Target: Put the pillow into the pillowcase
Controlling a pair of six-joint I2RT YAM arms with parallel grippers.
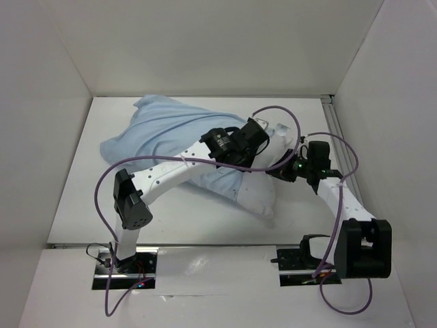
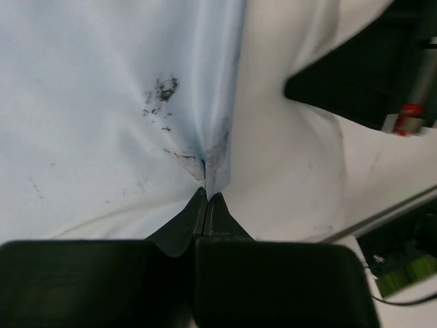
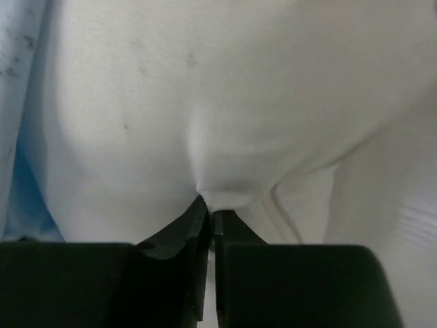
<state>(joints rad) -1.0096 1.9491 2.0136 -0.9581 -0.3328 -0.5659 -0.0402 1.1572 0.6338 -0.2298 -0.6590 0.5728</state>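
Pinching pillowcase (image 1: pixel 153 130) hem w/ left gripper (image 2: pixel 206 198), jaws fully closed; nipping thin fold of pillow (image 1: pixel 254 195), sticking part-way out of case mid-scene, w/ right gripper (image 3: pixel 208 208), jaws nearly together. Risking fold slipping on push, or left also trapping pillow, blocking insertion.

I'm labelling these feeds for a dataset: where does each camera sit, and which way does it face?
Top external: above and behind the robot, looking down at the table; both arms show whole.
Left wrist: rides that wrist, looks along the left claw, shut on the pillowcase.
Right wrist: rides that wrist, looks along the right claw, pinching the pillow.
Shared: both wrist views show pale blue pillowcase beside white pillow.
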